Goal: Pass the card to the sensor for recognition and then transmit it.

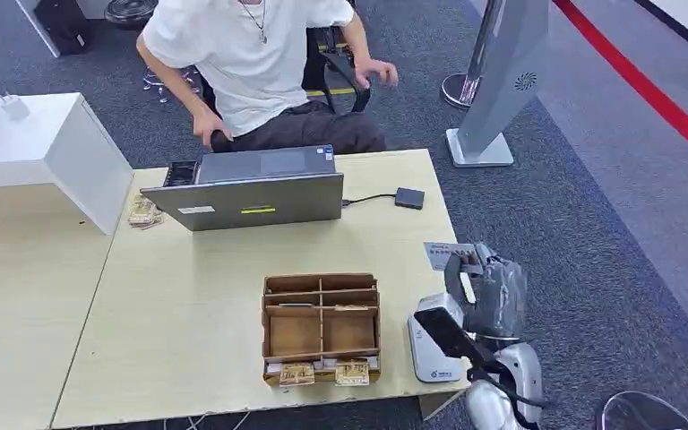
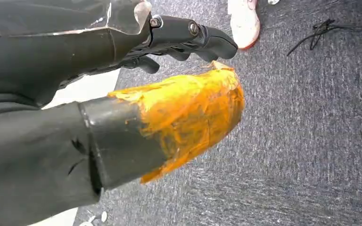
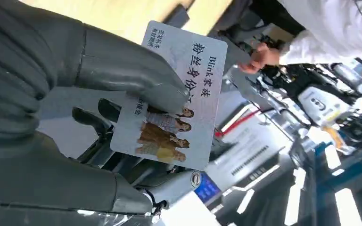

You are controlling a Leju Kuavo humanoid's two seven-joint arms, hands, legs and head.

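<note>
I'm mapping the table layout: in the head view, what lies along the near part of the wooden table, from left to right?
Brown cardboard divided organiser box → white card reader sensor → the robot's grey right hand, holding a printed white card.

The card (image 3: 176,99) pinched in the right hand (image 3: 75,108) bears dark print: the Latin word "Blink" followed by Chinese characters, with a second, larger line of Chinese beside it and small Chinese lines at one corner. Below the print stands a photograph of several people. Markings on the white sensor (image 1: 434,345) and the grey standing panel (image 1: 511,54) are too small to read.
</note>
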